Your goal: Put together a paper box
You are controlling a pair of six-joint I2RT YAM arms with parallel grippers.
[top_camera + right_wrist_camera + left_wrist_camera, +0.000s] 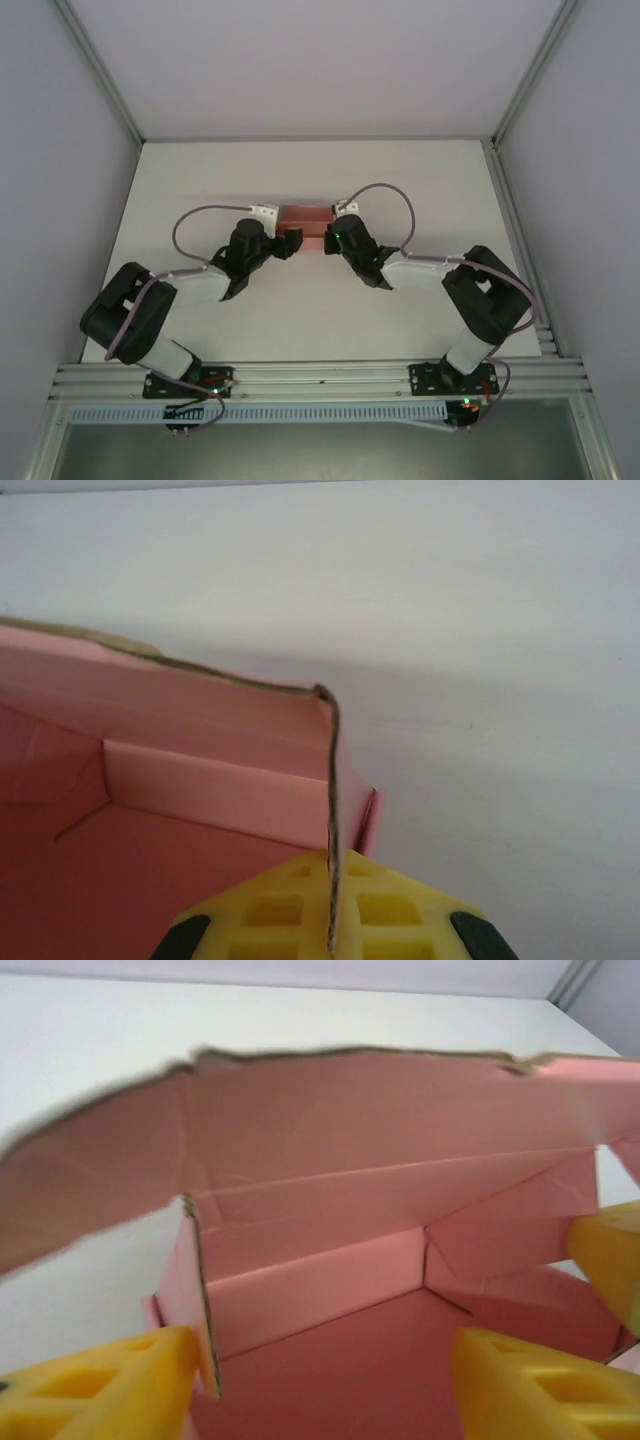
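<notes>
White walls [60,150] close the workspace on three sides, and the white bench [200,190] lies between them. On this bench stands the paper box [303,222], pink and half built. Its floor lies flat, its sides stand up, and one long flap [330,1110] with a rough edge leans over the open inside. Both arms reach to the box, one from each end of it.

The right gripper [330,925] is at the right end of the box and is pinching one upright side [332,770] edge-on between its yellow pads. The left gripper [320,1400] is at the left end, spread wide. One finger [100,1390] sits just outside the left side of the box, the other finger [540,1390] is toward the open inside, and I judge that it holds nothing.

So the box is kept by one thin pinch only. If the right arm pulls or turns, the card can bend at the fold or tear, or the whole box can slide on the smooth bench. The leaning flap is loose. It may spring open or drop inside, and then the sides can unfold. If the left gripper closes or moves forward carelessly, its finger may catch the raw edge beside it and crush it.
</notes>
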